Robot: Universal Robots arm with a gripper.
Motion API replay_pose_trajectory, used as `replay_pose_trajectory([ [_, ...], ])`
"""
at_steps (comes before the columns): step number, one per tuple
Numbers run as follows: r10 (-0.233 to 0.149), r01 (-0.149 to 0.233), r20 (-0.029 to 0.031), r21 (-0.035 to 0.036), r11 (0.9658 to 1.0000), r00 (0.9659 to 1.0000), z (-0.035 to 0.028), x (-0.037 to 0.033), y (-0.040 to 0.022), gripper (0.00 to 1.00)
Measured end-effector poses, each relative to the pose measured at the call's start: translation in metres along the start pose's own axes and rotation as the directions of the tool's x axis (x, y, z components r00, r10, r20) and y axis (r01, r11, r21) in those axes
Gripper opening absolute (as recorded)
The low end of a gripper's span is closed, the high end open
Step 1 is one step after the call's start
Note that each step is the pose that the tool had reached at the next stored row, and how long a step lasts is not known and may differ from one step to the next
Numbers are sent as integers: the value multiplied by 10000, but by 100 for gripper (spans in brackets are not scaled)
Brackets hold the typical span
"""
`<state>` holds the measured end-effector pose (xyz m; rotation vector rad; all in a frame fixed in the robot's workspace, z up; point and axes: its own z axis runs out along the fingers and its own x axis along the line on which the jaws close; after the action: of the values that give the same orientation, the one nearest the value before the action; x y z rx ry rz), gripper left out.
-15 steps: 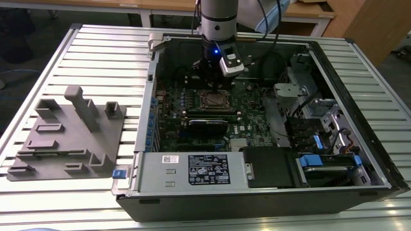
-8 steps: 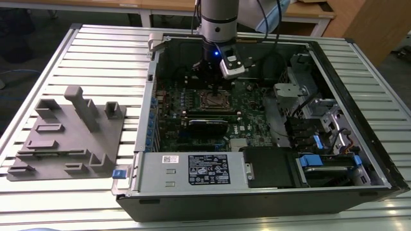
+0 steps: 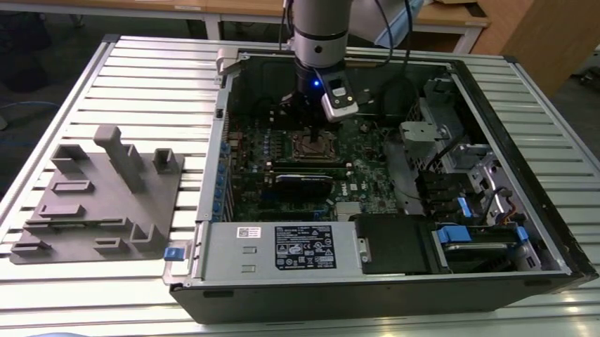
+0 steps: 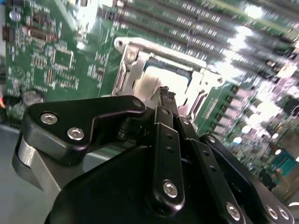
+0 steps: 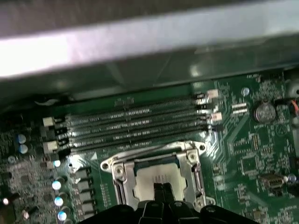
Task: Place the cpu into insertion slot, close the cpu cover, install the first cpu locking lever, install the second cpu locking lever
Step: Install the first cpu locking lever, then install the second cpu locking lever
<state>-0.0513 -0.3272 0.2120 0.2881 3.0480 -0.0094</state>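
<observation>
A: What is the biggest thing sitting on the tabletop (image 3: 112,77)?

B: The open computer case (image 3: 525,274) is lying there, with a grey holder block (image 3: 103,196) resting beside it, toward the exterior view's left.

A: And inside the case?

B: The green board (image 3: 370,186) is lying flat. The arm (image 3: 319,28) is reaching down over it, and the tool (image 4: 164,93) is pointing right at the insertion slot (image 5: 159,175).

A: Where is the cpu?

B: The cpu (image 5: 156,177) is sitting in the insertion slot. Its shiny top is showing in both wrist views. The cpu cover (image 5: 191,163) is lying round it like a frame.

A: Is the tool squeezing anything?

B: Its fingers (image 4: 169,95) are looking pressed together, with the tips just above the chip. I am not seeing anything between them.

A: So which step is going on?

B: I am guessing the chip step is finishing and the cover step is in hand. That is calling for a gentle, straight push, so the chip is not sliding.
</observation>
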Motion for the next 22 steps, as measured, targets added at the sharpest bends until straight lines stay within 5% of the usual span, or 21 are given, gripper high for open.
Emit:
replay_pose_trajectory([
  [2,24,-25,-61,-309,9995,10000,-1,-1,-8,11],
  [13,24,-25,-59,-298,9996,10000,0,-9,-48,11],
  [22,22,-24,-59,-299,9996,10000,-67,-14,-49,11],
])
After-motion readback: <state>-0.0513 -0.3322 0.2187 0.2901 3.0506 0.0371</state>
